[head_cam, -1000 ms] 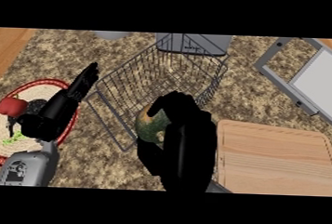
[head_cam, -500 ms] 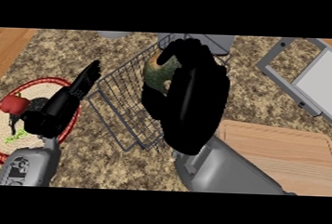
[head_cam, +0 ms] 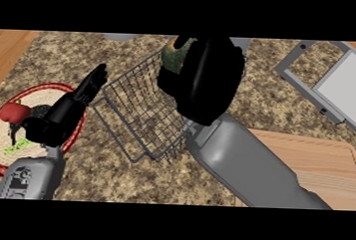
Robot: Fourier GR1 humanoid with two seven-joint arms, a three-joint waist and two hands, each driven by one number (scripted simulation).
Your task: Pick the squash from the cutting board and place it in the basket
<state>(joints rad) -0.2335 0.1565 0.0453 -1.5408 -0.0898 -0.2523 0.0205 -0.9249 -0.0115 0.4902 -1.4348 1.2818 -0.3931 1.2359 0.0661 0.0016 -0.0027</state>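
Right hand (head_cam: 204, 75) is curled round the squash (head_cam: 173, 56), holding it over the far part of the wire basket (head_cam: 140, 118); only a green-yellow sliver of squash shows past the fingers, and hand plus forearm hide most of the basket's right side. Left hand (head_cam: 67, 110) sits with fingers straight, just left of the basket and over a red-rimmed plate (head_cam: 35, 92), covering part of it. Cutting board (head_cam: 319, 167) lies at lower right, partly behind the forearm and cut off at the edge of the picture.
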